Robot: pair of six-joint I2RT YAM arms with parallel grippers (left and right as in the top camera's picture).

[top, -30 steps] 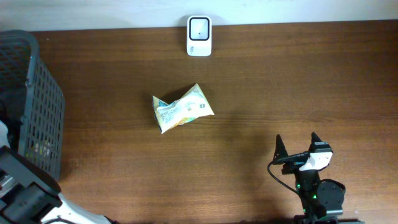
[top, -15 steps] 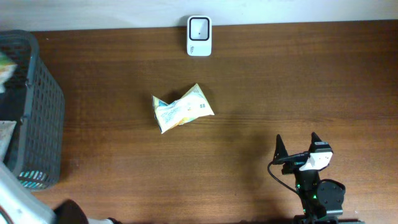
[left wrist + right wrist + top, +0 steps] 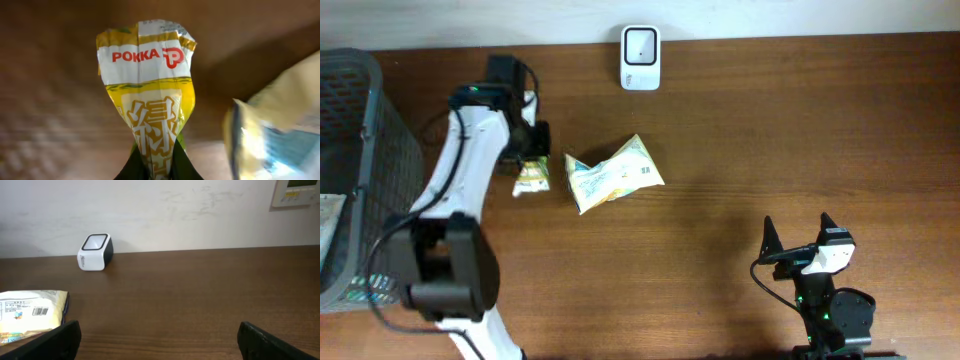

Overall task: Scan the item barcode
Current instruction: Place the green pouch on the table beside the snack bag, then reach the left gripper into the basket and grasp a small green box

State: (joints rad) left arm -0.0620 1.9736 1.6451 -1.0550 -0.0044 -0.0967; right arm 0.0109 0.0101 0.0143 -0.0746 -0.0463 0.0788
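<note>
My left end effector point(image 3: 531, 158) pinches the Pokka packet point(image 3: 147, 75) by one end, over the desk point(image 3: 740, 150). On so thin a grip it may twist or slip. Swinging toward the scanner point(image 3: 640, 58) near one o'clock, I could sweep the loose pack point(image 3: 613, 175) at three o'clock. My right end effector point(image 3: 800, 243) gapes wide and holds nothing.
</note>
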